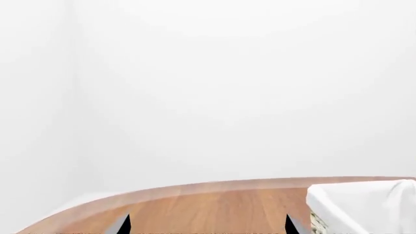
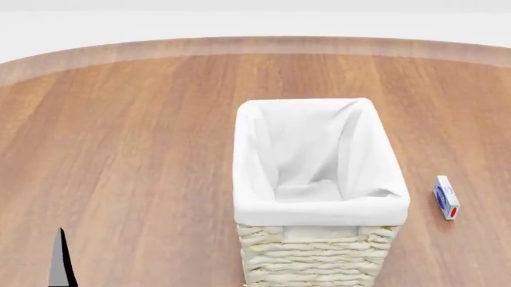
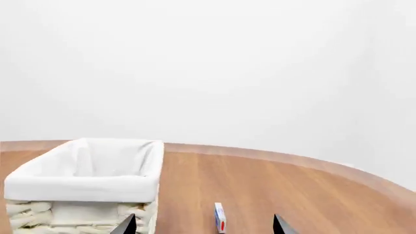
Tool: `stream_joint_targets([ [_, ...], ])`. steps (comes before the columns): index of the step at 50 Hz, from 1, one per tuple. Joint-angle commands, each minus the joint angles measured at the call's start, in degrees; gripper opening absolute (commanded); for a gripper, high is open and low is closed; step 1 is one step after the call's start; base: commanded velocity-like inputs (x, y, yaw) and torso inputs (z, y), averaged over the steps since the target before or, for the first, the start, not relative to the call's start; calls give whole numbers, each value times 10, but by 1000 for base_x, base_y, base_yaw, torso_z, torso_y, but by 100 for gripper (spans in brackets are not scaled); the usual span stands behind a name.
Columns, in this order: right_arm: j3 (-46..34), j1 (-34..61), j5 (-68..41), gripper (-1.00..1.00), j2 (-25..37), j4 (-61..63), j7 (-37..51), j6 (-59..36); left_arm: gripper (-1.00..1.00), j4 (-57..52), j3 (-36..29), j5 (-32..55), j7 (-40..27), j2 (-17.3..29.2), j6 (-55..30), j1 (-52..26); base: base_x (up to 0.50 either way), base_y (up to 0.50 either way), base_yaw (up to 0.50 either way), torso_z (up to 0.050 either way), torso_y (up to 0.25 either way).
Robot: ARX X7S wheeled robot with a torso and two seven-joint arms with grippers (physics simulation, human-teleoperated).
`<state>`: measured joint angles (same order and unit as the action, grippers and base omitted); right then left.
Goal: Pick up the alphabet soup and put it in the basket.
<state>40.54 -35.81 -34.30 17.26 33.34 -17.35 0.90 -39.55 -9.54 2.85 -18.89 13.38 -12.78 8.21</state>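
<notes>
As the right end effector (image 3: 204, 226) gapes, the basket (image 3: 85, 187) stands beside — untouched.

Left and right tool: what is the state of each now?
Left tool: open, holding nothing.
Right tool: open, holding nothing.

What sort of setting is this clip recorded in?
Apparently a bare simulated tabletop scene, not a furnished room: a round-edged wooden table against blank white surroundings, holding only a cloth-lined wicker basket and a small white-and-blue box. No soup can shows in any view.
</notes>
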Motion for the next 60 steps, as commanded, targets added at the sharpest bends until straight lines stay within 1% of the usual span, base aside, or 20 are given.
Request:
stream_joint_targets([
  [1,2,-32,26,100,-66,-68,-63,76,100,9,-6,0,-4,3,0,-3,0,0,0,0,0],
  [7,-18,-10,47,100,-72,-97,-67,83,100,21,-10,2,-7,4,7,-5,0,0,0,0,0],
  [19,-63,38,103,100,-94,-189,-83,130,100,21,-10,8,-15,10,7,-5,0,0,0,0,0],
  [34,-76,69,123,100,-108,-273,-88,181,100,26,-13,12,-22,16,10,-7,0,0,0,0,0],
  [37,-77,72,121,100,-108,-281,-88,184,100,27,-13,14,-23,17,11,-7,0,0,0,0,0],
  [39,-76,65,115,100,-104,-254,-76,161,100,26,-13,14,-24,18,10,-6,0,0,0,0,0],
  [40,-81,77,123,100,-109,-292,-87,187,100,23,-13,15,-25,19,8,-8,0,0,0,0,0],
  [41,-82,79,124,100,-110,-299,-88,190,100,24,-13,15,-25,19,8,-8,0,0,0,0,0],
  [53,-91,92,128,100,-110,-348,-92,212,100,25,-16,17,-31,23,10,-8,0,0,0,0,0],
  [57,-91,78,123,100,-107,-317,-79,188,100,25,-17,18,-33,24,9,-9,0,0,0,0,0],
  [60,-91,88,127,100,-113,-374,-97,229,100,24,-17,18,-34,25,8,-9,0,0,0,0,0],
])
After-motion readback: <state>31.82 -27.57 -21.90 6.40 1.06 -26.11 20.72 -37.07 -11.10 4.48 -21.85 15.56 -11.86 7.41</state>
